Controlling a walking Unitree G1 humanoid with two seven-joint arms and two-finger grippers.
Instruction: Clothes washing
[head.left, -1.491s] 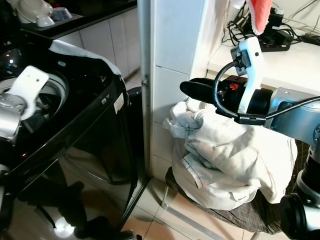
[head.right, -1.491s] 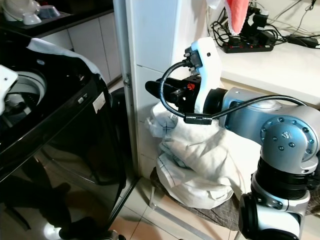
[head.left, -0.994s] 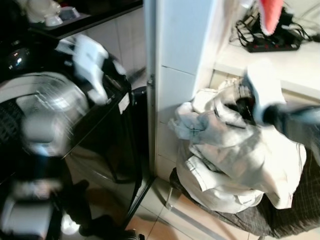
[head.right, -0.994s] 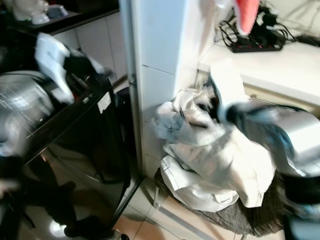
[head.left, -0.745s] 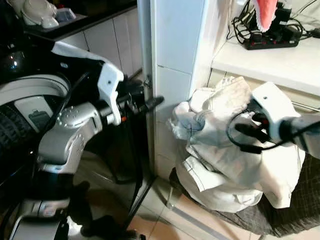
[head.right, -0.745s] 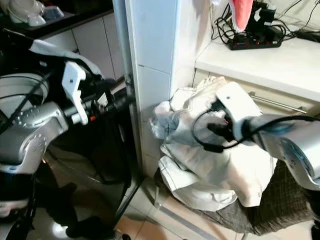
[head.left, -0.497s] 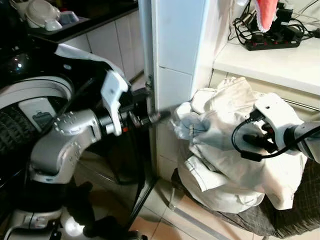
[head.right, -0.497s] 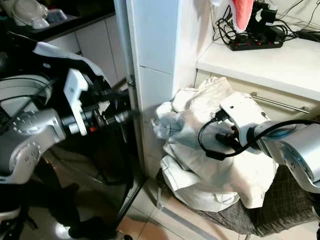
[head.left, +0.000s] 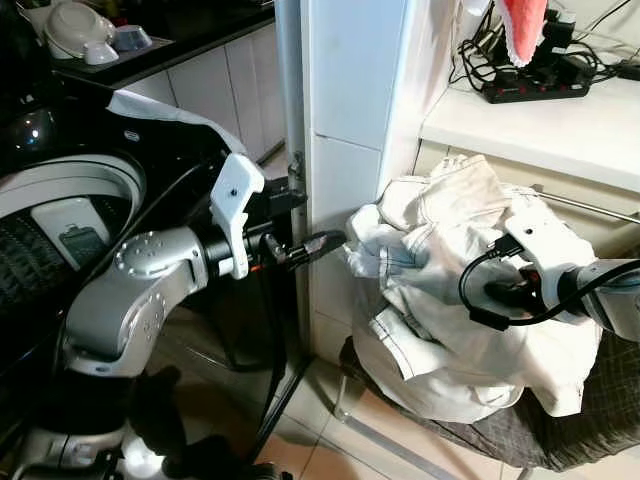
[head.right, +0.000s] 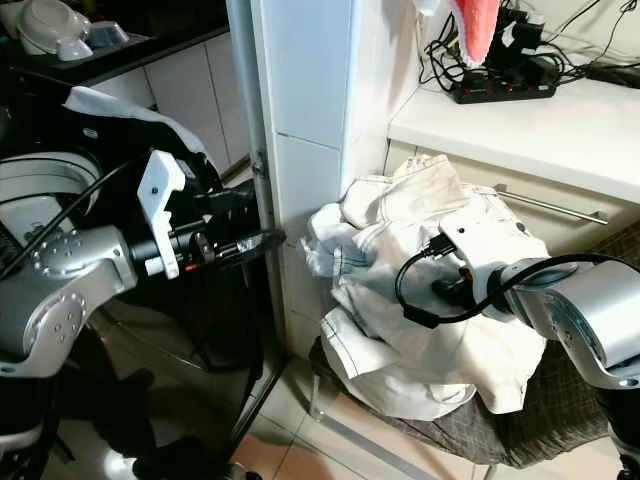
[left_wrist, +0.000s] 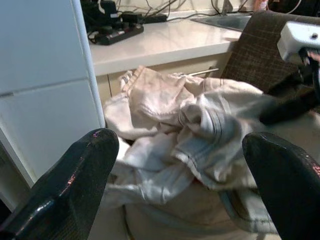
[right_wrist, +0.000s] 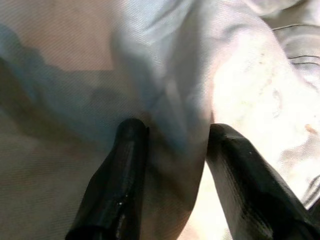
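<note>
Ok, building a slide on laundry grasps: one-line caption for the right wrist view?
Right end effector pressed into the pile of white clothes, a fold of fabric bunched between its black fingers.
</note>
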